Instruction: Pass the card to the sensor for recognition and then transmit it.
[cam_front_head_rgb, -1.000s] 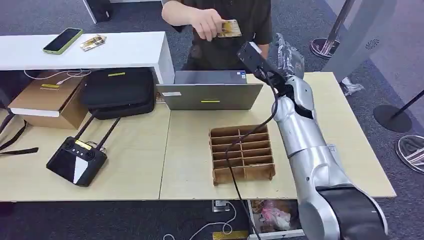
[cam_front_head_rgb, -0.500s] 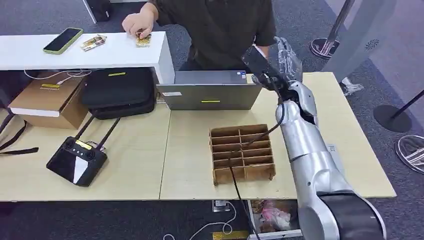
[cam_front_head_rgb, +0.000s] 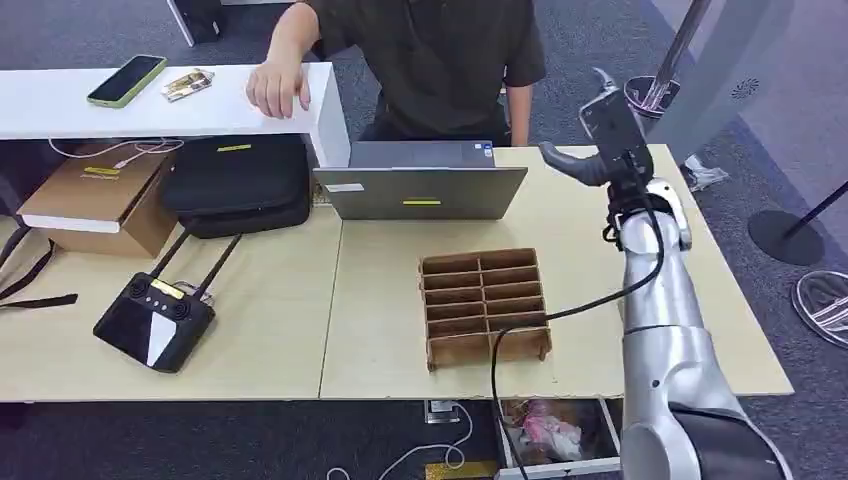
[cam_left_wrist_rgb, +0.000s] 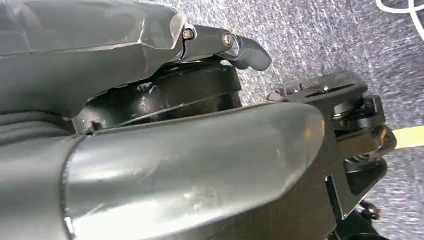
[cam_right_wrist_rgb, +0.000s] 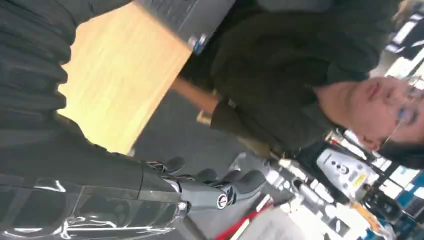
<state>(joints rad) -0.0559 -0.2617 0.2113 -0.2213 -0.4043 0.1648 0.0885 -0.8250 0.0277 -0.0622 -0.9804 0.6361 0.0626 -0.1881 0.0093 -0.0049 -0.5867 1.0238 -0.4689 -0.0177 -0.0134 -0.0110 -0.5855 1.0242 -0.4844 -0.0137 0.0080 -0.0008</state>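
The right hand (cam_front_head_rgb: 585, 160) is hovering above the far right corner of the wooden table (cam_front_head_rgb: 640, 240), beside the grey laptop (cam_front_head_rgb: 420, 180), its fingers (cam_right_wrist_rgb: 240, 182) spread and holding nothing. A card (cam_front_head_rgb: 187, 84) is lying on the white shelf (cam_front_head_rgb: 160, 105) well to the left, next to a green phone (cam_front_head_rgb: 125, 80), far apart from the right hand. The person's hand (cam_front_head_rgb: 277, 88) is resting on the shelf's near end. A brown divided tray (cam_front_head_rgb: 484, 305) is sitting mid-table. The left hand (cam_left_wrist_rgb: 165, 145) is hanging over grey carpet (cam_left_wrist_rgb: 325, 35); its fingers are open.
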